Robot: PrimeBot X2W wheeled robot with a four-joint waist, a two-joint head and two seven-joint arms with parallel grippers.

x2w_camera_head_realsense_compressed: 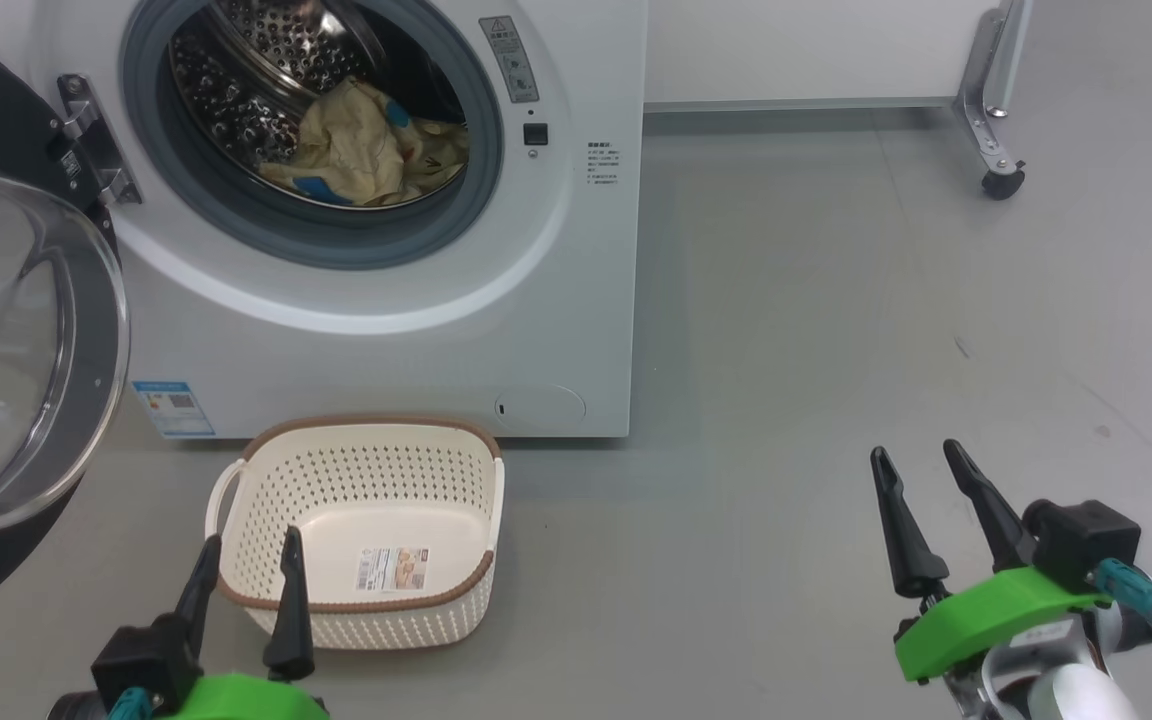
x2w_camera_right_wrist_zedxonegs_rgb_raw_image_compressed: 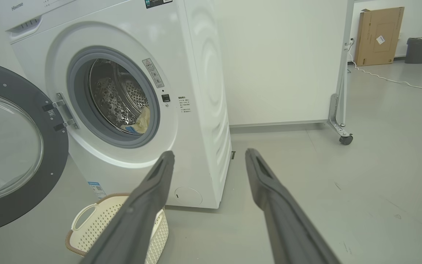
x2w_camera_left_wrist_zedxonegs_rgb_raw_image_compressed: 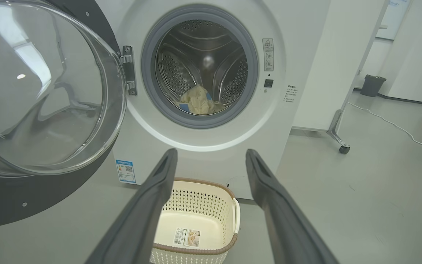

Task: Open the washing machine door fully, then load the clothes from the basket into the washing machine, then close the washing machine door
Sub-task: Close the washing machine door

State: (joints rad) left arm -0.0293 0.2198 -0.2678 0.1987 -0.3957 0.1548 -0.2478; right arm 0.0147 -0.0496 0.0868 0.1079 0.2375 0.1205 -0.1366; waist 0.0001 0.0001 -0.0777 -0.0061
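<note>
Each bright green mount (x2w_camera_head_realsense_compressed: 986, 612) carries 2 long black jaws and a teal plug (x2w_camera_head_realsense_compressed: 1131, 590).

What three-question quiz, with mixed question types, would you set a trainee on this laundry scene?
1. True or false: the clothes lie in the basket.
2. The washing machine door is: A shut; B swung open; C taken off.
3. Fill in: the left gripper and right gripper both stand ____, holding nothing.
Key: 1 false, they lie inside the washing machine; 2 B; 3 open.
</note>
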